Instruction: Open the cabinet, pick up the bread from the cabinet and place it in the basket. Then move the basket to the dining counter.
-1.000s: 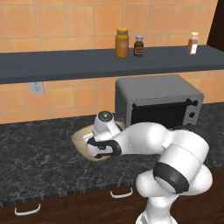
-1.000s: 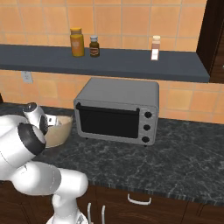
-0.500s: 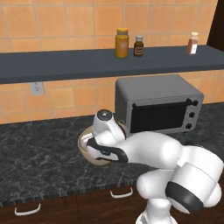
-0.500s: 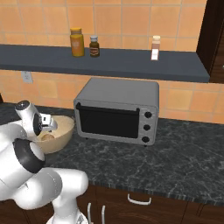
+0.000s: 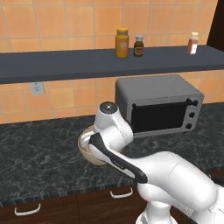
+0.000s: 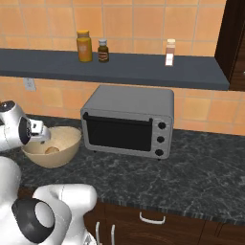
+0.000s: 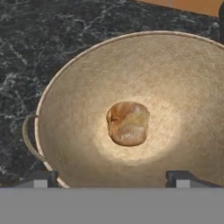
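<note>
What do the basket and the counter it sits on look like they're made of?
The basket looks woven, perhaps straw or wicker: matte tan walls with a fine speckled weave and a cord-like loop handle at the rim. The counter looks like polished stone, maybe granite: black with pale grey veining. Both are rendered, so this is appearance only.

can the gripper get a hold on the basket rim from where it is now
Probably yes. The gripper hangs open just above the basket, its fingertips spread near the close rim. Nothing lies between them; the bread sits loose at the bottom, clear of the rim. It would need a short shift toward the edge.
</note>
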Robot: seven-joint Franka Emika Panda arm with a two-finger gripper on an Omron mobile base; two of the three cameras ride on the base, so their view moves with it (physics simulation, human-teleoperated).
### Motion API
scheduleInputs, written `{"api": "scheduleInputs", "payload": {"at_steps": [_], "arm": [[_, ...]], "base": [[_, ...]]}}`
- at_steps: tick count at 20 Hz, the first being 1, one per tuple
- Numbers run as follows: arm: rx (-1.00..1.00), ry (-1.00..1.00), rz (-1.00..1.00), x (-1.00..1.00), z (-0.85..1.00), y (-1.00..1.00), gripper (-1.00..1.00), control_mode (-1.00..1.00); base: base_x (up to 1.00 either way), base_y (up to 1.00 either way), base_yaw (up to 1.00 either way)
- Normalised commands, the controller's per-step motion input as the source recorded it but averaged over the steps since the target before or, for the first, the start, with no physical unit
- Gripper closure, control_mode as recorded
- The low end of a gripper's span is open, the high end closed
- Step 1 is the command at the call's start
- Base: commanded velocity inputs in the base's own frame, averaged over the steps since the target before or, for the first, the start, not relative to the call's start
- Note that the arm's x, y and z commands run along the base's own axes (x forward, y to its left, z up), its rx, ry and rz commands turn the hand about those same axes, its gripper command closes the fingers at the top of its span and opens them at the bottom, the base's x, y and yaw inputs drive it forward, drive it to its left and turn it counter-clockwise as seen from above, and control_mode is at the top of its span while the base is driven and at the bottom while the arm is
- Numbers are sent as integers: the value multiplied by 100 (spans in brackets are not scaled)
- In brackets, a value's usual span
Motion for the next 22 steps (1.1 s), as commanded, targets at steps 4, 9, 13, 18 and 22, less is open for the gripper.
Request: {"api": "scheduleInputs", "payload": {"at_steps": [4, 9, 13, 18, 22], "arm": [[-4, 0, 5, -47, 4, 40, -100, -100], [-15, 1, 7, 12, -17, 12, -100, -100], [-17, 6, 9, 18, -34, 0, -100, -100], [-10, 12, 7, 25, -40, 0, -100, -100], [-5, 10, 7, 45, -23, 0, -100, -100]], "base": [[0, 0, 0], [0, 0, 0], [0, 0, 0], [0, 0, 0], [0, 0, 0]]}}
